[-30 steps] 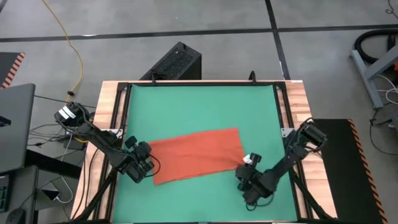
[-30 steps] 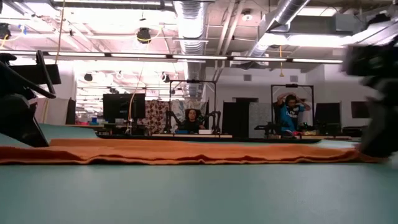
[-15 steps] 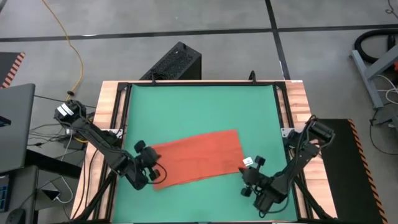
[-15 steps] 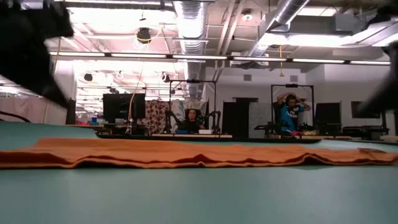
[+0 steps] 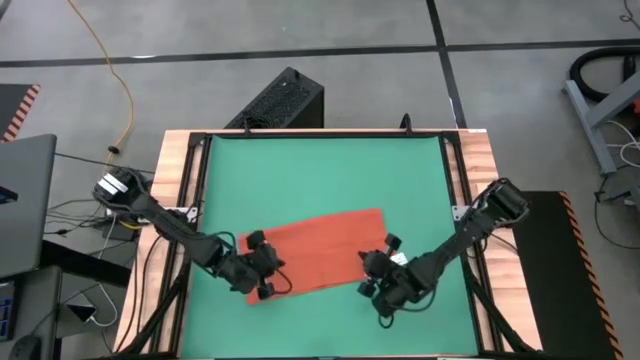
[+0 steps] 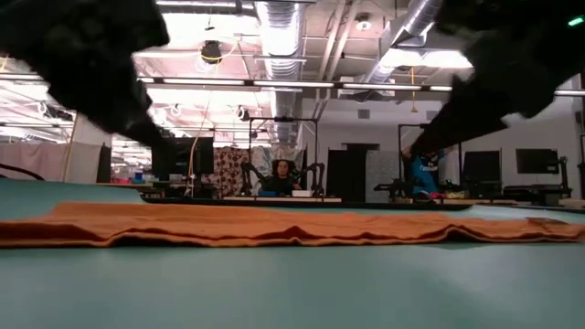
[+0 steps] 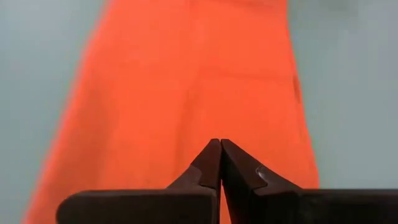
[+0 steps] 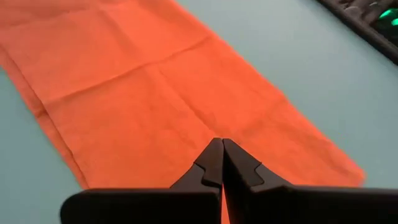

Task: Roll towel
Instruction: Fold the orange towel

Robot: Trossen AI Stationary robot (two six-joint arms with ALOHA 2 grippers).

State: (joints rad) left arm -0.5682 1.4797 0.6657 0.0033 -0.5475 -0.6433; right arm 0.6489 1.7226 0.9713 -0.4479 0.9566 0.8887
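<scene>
- A green tabletop [image 5: 320, 180] in a wooden frame sits on a grey concrete floor; the low view looks across it into a large workshop with ceiling ducts, monitors and people far behind.
- The towel [image 5: 320, 250], a rust-orange cloth, lies flat as a long strip on the near half of the tabletop, slanting slightly, with its right end farther from the front edge than its left.
- The left arm reaches in from the left side, stretched low and angled toward the front. Its left hand [image 5: 266, 276] is over the towel's near left corner.
- In the left wrist view, the left hand's two dark fingers [image 7: 205, 167] are pressed together, clenched on nothing, with the towel [image 7: 193, 81] spread beyond them.
- The right arm comes in from the right side, bent low toward the front. Its right hand [image 5: 372, 275] is at the towel's near right corner.
- The right hand's fingers [image 8: 208, 163] are likewise clenched, tips touching, above the cloth [image 8: 155, 93].
</scene>
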